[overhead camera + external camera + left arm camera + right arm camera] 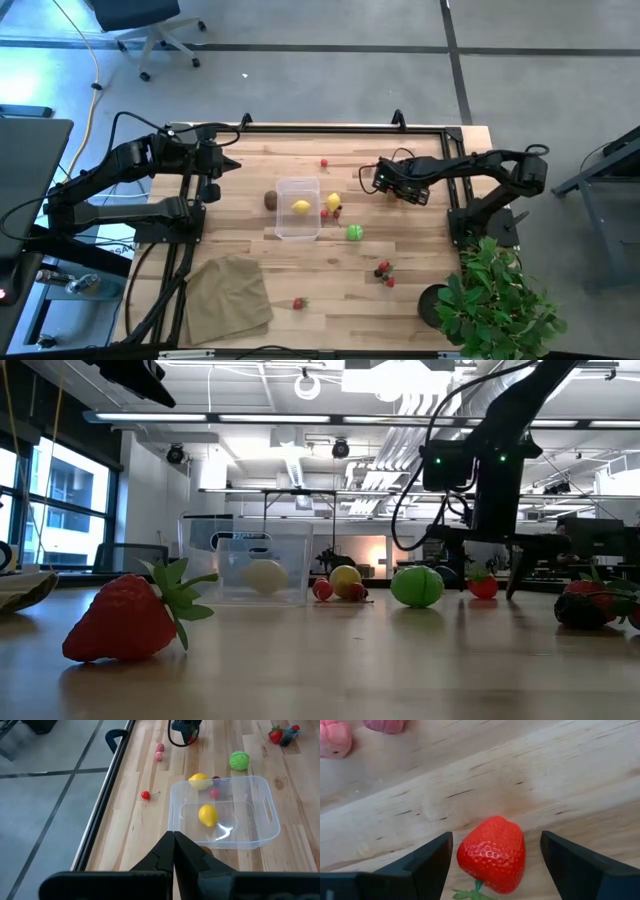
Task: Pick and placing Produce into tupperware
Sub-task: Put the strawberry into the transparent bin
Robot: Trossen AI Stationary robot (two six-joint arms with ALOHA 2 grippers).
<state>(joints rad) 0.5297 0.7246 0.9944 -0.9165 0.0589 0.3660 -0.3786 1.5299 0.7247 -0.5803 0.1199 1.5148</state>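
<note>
My right gripper (492, 862) has its fingers spread either side of a strawberry (491, 854), whose leafy stalk runs off the wrist picture's edge. From above, my arm covers that berry almost entirely. Two pink lumps (335, 739) are cut by the edge of my right wrist view; I cannot tell what they are. The kiwi (202, 851) hides almost wholly behind the closed fingers of my left gripper (174, 836). A dark berry (578, 608) is partly cut off at table height.
</note>
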